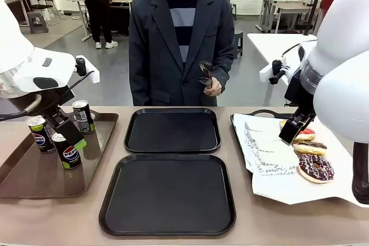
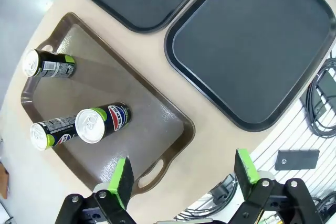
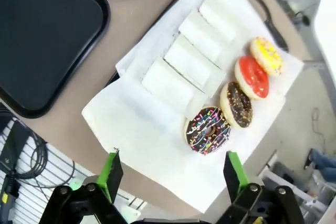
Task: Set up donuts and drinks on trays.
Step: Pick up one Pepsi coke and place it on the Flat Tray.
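Far left, a long brown tray (image 1: 23, 177) sits on the beige surface (image 1: 63, 217) with three slim black cans (image 1: 68, 151) standing upright on it, silver tops and green accents. The nearest one reads "pepsi" by the red-white-blue globe; the fine print on the others is too small to read. The left gripper (image 1: 74, 137) hangs above that tray close to the cans, jaws apart, gripping nothing.

In the middle are the far black tray (image 1: 173, 132) and the near black tray (image 1: 167, 195), just beside each other, rounded corners and raised rims. Behind them a person stands with a dark tool in one hand (image 1: 212, 87).

Over on the right, a black tray lined with white paper (image 1: 271, 168) carries a row of four: a yellow-sprinkled donut (image 3: 266, 55), a red-iced donut (image 3: 252, 76), a chocolate donut (image 3: 237, 103) and a sprinkled chocolate donut (image 3: 207, 129). Next to them lie four white paper sleeves (image 3: 168, 83). There's black script on the paper, but I can't make it out. The right gripper (image 3: 172, 163) hovers above the donuts, jaws wide apart too.
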Controlling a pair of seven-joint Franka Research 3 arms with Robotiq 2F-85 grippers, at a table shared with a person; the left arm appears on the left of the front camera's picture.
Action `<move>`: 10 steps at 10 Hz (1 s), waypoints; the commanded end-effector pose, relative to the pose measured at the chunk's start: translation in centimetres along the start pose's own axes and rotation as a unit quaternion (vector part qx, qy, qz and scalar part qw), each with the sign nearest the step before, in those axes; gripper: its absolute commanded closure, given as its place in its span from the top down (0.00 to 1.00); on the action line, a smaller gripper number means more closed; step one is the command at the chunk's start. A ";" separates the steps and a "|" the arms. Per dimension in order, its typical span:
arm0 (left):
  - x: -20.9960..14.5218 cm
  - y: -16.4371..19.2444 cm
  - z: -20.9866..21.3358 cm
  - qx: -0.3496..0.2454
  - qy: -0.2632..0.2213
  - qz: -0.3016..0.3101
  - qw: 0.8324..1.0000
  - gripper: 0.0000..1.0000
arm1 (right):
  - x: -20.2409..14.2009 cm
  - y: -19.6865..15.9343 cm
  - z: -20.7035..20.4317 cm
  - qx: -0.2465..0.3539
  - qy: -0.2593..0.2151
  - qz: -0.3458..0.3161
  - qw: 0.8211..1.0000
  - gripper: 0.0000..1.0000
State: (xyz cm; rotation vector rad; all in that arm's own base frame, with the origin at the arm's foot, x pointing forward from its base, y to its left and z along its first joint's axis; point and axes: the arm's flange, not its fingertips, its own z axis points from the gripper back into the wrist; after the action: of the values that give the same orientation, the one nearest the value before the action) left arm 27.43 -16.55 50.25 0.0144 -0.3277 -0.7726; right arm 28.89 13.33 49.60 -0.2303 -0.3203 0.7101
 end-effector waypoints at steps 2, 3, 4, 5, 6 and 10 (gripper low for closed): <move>0.0 0.0 0.0 0.000 0.000 0.000 1.000 1.00 | 0.0 0.0 0.0 0.000 0.000 0.000 1.000 1.00; -0.4 3.7 -0.1 -0.208 -0.100 0.098 0.968 1.00 | -0.2 -4.6 -1.5 0.241 -0.046 -0.094 0.965 1.00; -2.0 6.9 0.1 -0.326 -0.168 0.146 0.919 1.00 | -1.8 -8.5 -3.4 0.350 -0.076 -0.161 0.919 1.00; -3.7 9.2 0.2 -0.404 -0.209 0.194 0.869 1.00 | -3.8 -11.3 -4.9 0.416 -0.089 -0.208 0.881 1.00; -5.3 11.1 0.4 -0.445 -0.235 0.221 0.835 1.00 | -5.9 -13.9 -6.1 0.455 -0.100 -0.251 0.848 1.00; -12.8 16.5 1.0 -0.448 -0.290 0.325 0.781 1.00 | -15.3 -21.0 -9.0 0.524 -0.171 -0.364 0.751 1.00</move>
State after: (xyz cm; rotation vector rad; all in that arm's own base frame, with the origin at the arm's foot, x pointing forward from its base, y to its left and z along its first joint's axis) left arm 30.86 3.86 50.92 -1.2069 -0.4434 -0.2484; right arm 33.28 -12.37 44.69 0.9901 -0.2372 0.1672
